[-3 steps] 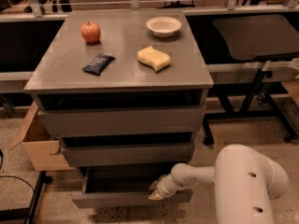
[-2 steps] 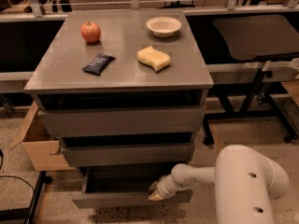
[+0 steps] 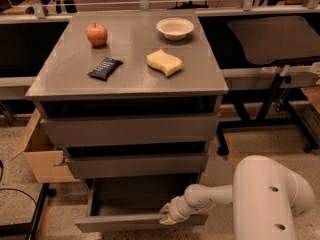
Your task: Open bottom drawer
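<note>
The bottom drawer [image 3: 135, 222] is the lowest of three grey handleless fronts and stands pulled out, showing its shallow grey box interior [image 3: 130, 199]. My gripper [image 3: 169, 216] sits at the top edge of that drawer front, right of its middle, with the white arm [image 3: 260, 196] reaching in from the lower right. The middle drawer front [image 3: 137, 165] and the top drawer front [image 3: 130, 129] above it are shut.
On the cabinet top [image 3: 65, 69] lie a red apple [image 3: 97, 34], a dark snack packet [image 3: 105, 68], a yellow sponge [image 3: 164, 62] and a white bowl [image 3: 175, 28]. An open cardboard box [image 3: 37, 154] stands at the left. A black-framed table [image 3: 270, 39] stands at the right.
</note>
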Action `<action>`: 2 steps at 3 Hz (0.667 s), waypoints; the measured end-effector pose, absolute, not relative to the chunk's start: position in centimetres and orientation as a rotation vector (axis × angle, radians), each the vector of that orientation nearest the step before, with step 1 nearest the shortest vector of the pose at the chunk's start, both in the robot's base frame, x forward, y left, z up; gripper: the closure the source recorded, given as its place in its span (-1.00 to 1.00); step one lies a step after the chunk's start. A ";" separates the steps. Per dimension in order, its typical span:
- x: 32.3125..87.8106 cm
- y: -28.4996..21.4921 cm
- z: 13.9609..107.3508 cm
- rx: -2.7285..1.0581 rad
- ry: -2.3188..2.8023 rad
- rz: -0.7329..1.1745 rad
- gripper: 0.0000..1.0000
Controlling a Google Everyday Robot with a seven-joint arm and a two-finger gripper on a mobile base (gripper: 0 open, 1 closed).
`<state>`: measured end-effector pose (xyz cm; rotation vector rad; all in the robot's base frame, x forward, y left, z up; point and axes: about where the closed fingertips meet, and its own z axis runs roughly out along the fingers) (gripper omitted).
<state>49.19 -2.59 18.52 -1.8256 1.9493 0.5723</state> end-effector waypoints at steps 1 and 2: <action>49.2 -2.6 18.7 -1.826 1.949 0.572 1.00; 46.8 -2.6 18.0 -1.810 1.970 0.593 1.00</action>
